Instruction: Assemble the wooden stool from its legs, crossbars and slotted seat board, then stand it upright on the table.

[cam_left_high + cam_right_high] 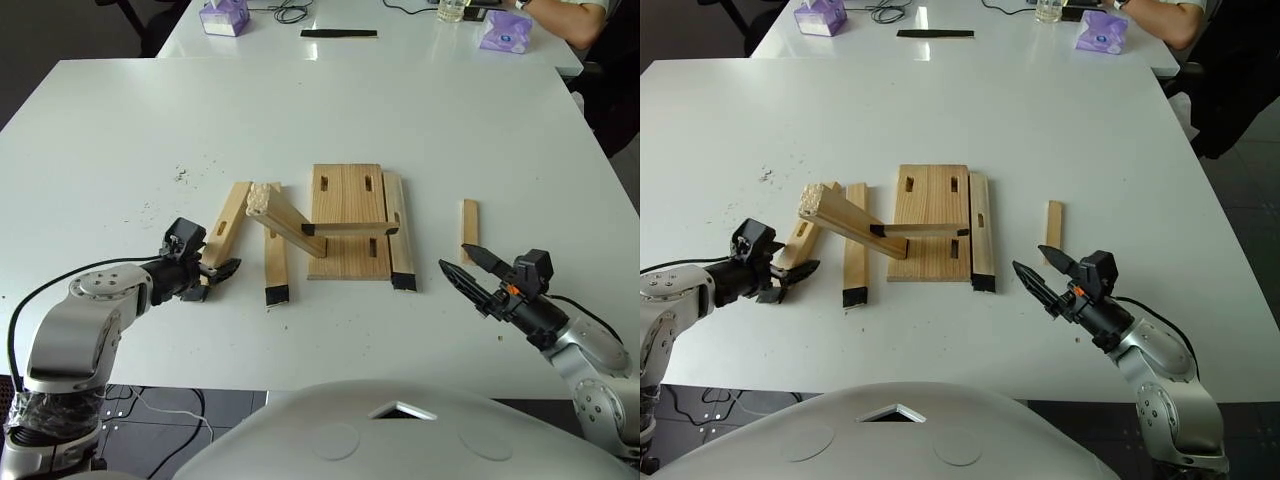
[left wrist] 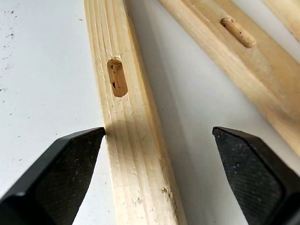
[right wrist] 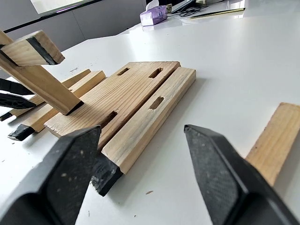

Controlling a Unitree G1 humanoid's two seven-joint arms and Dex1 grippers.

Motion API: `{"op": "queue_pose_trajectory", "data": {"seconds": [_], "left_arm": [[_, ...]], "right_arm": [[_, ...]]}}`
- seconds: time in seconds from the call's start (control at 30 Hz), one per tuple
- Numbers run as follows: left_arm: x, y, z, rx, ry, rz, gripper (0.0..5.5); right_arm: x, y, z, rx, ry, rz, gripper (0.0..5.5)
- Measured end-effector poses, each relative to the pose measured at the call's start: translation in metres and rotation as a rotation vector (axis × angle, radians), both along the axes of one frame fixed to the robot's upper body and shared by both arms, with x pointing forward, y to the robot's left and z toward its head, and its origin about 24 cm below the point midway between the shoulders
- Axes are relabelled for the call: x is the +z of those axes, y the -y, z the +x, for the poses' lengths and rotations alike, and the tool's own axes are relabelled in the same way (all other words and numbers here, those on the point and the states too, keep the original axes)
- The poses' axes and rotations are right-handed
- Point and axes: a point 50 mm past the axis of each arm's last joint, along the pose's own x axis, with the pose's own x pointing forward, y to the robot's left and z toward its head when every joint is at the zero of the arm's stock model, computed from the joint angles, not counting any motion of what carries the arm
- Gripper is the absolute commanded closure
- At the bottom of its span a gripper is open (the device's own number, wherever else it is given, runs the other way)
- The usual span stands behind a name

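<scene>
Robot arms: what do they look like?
The left arm and right arm are rounded silver-grey shells with black wrists and thin black cables. The left pincer and right pincer have two black pointed fingers each, with rough pads. An orange mark sits by the right one.

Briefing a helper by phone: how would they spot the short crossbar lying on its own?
On the white table, find the slotted seat board. Right of it, past the leg lying along its edge, the short crossbar lies alone by the right gripper. It is the shortest piece, touching nothing, with no black tip.
</scene>
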Motion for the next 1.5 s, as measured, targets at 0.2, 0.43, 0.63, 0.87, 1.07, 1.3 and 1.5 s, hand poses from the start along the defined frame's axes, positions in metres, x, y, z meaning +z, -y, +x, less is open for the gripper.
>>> {"op": "queue_pose_trajectory", "data": {"seconds": [0.2,0.43,0.63,0.87,1.07,1.3,1.5], "left_arm": [[-0.014,-0.002,-0.003,0.074,-0.013,0.018,1.47],[-0.022,0.003,-0.003,0.078,0.022,-0.021,2.66],[-0.027,0.004,0.000,0.065,0.047,-0.035,3.47],[-0.028,-0.011,0.031,0.199,0.202,-0.131,3.47],[0.056,-0.010,0.095,0.163,0.644,-0.230,3.47],[0.196,0.097,0.087,-0.571,0.937,-0.706,3.47],[0.206,0.139,0.036,-0.994,0.791,-0.871,3.47]], "right_arm": [[0.000,0.003,0.004,0.017,0.001,-0.009,2.22],[0.004,0.008,0.010,0.035,0.016,-0.033,2.22],[0.006,0.011,0.015,0.039,0.023,-0.045,2.22],[0.015,0.023,0.024,0.000,0.052,-0.029,2.22],[0.037,0.044,0.040,-0.090,0.123,0.034,2.22],[0.128,0.023,0.077,0.156,0.371,0.205,2.22],[0.191,-0.017,0.075,0.498,0.480,0.267,2.22]]}}
